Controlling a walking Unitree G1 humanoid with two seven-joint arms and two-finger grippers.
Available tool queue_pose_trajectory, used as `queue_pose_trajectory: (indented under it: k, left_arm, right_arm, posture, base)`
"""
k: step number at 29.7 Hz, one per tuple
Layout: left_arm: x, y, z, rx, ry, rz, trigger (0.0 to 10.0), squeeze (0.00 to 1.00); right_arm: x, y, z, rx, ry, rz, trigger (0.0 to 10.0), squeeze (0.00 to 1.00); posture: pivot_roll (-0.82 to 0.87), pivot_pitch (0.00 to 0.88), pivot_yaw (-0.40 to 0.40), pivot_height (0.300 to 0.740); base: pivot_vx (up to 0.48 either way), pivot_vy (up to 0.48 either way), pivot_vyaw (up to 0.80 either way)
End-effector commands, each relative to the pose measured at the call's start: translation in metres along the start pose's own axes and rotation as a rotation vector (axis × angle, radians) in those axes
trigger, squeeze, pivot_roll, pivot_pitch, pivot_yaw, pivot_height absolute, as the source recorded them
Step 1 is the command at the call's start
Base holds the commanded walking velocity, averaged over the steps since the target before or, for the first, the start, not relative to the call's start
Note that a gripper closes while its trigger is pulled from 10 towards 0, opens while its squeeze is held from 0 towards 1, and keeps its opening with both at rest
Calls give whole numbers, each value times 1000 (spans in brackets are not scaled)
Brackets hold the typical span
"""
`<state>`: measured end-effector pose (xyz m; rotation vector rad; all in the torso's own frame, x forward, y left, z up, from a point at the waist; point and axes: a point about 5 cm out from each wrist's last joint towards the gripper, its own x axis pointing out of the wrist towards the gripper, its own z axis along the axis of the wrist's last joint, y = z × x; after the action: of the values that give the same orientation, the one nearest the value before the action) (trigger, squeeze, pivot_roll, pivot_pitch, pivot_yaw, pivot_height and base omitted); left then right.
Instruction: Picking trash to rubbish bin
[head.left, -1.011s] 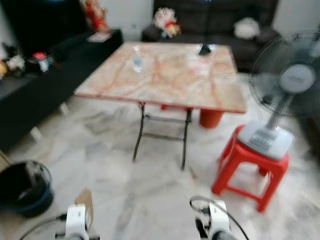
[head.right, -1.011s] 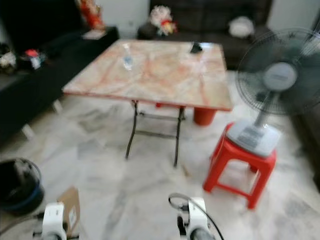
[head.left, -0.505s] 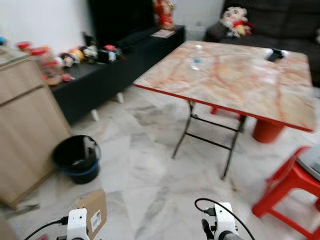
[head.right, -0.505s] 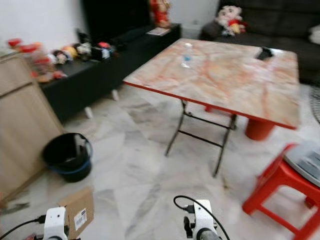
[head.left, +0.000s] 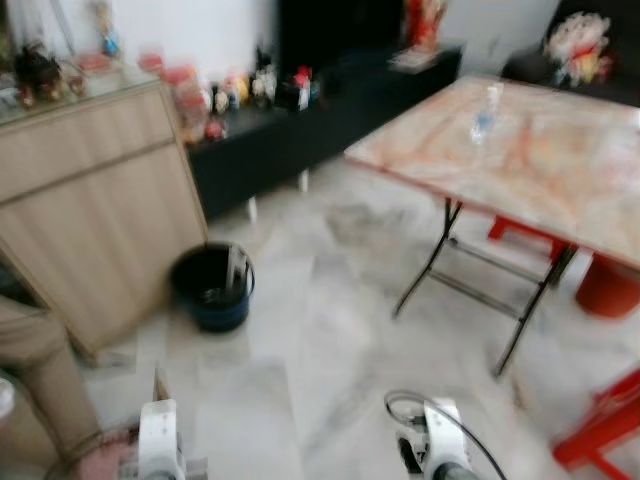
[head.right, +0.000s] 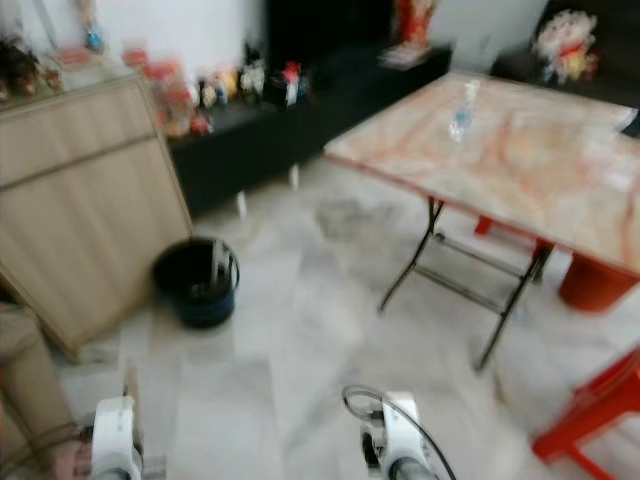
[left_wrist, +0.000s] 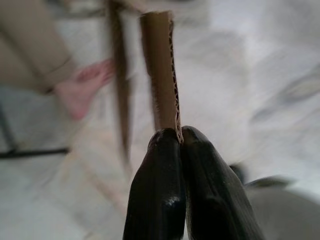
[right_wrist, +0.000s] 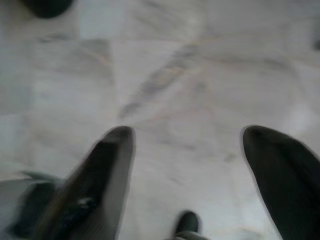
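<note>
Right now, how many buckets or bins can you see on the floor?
2: a black bin stands on the marble floor beside the wooden cabinet, to the robot's left, and a red bucket stands under the folding table. Others may be hidden behind furniture.

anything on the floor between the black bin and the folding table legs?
No: in the left eye view, bare marble floor runs from the black bin to the folding table legs. The picture is blurred, so small litter could be missed.

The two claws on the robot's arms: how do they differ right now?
The left gripper has its black fingers pressed together on the edge of a piece of cardboard; the right gripper has its fingers spread wide with nothing between them. A person's bare foot lies beyond the left one, while pale marble floor lies under the right one. Both have two long black fingers.
</note>
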<state>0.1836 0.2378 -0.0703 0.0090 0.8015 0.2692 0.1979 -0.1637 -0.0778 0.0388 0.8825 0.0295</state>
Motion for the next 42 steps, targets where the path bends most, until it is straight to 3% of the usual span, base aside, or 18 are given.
queue_pose_trajectory:
  k: [1, 9, 20, 30, 38, 42]
  left_arm:
    - [3, -6, 11, 4, -28, -9, 10000, 0]
    - [4, -8, 14, -5, -41, -4, 10000, 0]
    - [4, -10, 15, -7, -39, -3, 10000, 0]
    - [4, -7, 13, -13, -34, 4, 10000, 0]
    - [3, -6, 12, -18, -34, 8, 10000, 0]
    - [3, -7, 12, -21, -36, 8, 10000, 0]
  right_arm:
    - [0, 0, 0, 13, -1, -2, 10000, 0]
    - [1, 0, 5, 3, -9, 5, 10000, 0]
    - [1, -1, 7, -33, -12, 4, 10000, 0]
    - [1, 0, 4, -2, -1, -3, 10000, 0]
    - [1, 2, 5, -39, -7, 13, 10000, 0]
    - [1, 2, 6, -42, -12, 16, 10000, 0]
  posture:
    - [79, 0, 53, 740]
    - [60, 0, 42, 740]
    - [59, 0, 39, 740]
    - [72, 2, 37, 740]
    - [75, 7, 34, 740]
    - [84, 17, 32, 740]
  base:
    - [0, 0, 0]
    - [62, 0, 0]
    - [391, 0, 0]
    - [390, 0, 384]
    - [393, 0, 0]
    - [394, 0, 792]
